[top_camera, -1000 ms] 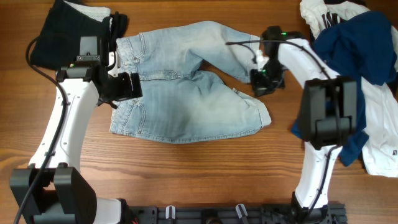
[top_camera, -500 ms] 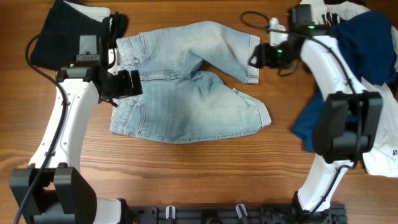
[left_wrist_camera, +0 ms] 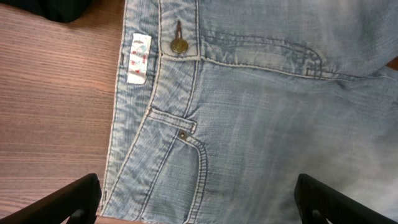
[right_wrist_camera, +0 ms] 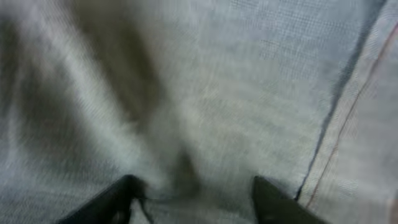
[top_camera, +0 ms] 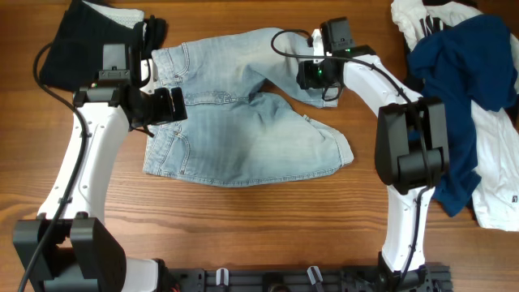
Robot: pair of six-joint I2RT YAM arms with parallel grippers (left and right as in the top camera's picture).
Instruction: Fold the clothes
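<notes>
Faded light-blue denim shorts (top_camera: 243, 138) lie spread flat mid-table, waistband to the left, legs to the right. My left gripper (top_camera: 168, 107) hovers over the waistband end, wide open and holding nothing. In the left wrist view it (left_wrist_camera: 199, 206) straddles the front pocket below the brass button (left_wrist_camera: 180, 45). My right gripper (top_camera: 310, 75) is down on the upper leg near its hem. Its jaws (right_wrist_camera: 199, 199) stand open over blurred denim (right_wrist_camera: 217, 81), with a soft crease between the fingertips. Navy-blue (top_camera: 474, 57) and white (top_camera: 496, 170) garments lie heaped at the right.
A black garment (top_camera: 81, 40) with a white one (top_camera: 122, 12) tucked under it sits at the back left corner. Bare wooden table (top_camera: 243, 219) runs along the front. The arms' base rail (top_camera: 300, 280) lines the front edge.
My right gripper has opened and swung from the lower leg's hem up and leftward onto the upper leg. The left arm has stayed still.
</notes>
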